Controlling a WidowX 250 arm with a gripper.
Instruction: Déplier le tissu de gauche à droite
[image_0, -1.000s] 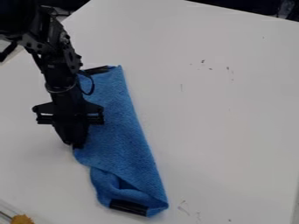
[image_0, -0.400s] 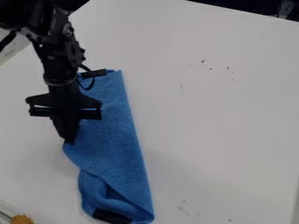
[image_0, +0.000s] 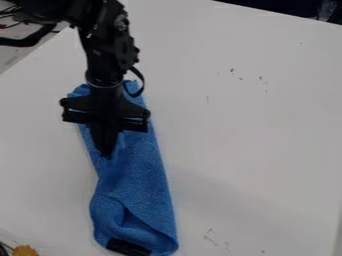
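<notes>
Fuzzy yellow-orange thing (image_0: 25, 250) in lower-left corner, apart from the folded blue cloth (image_0: 141, 175) on the desk's left side. Black metal claw (image_0: 108, 156) blocks view of its upper part; can't tell if clenched or released. White desk (image_0: 247, 135) scuffed, dark beyond far edge.

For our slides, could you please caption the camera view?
Black gripper over a folded blue cloth on a white table.
</notes>
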